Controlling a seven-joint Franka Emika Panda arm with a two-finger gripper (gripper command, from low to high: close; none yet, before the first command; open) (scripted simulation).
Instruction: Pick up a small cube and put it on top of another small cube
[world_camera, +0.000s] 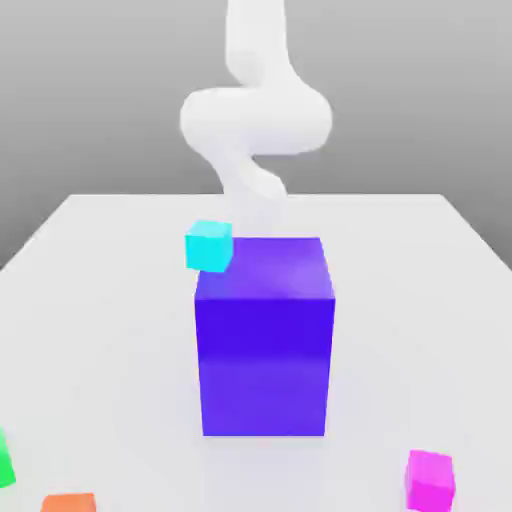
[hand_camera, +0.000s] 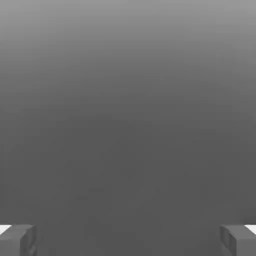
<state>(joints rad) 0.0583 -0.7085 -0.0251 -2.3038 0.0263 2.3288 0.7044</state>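
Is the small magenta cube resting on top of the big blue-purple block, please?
No, the magenta cube sits on the table, apart from the blue-purple block.

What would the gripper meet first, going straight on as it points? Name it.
Probably nothing: in the hand view the way ahead of the open gripper looks free, though the plain grey there gives no depth.

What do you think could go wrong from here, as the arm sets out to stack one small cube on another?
The big blue block stands between the arm and the magenta cube, so a low path might bump it. The orange cube sits close to the green thing, so open fingers could nudge either.
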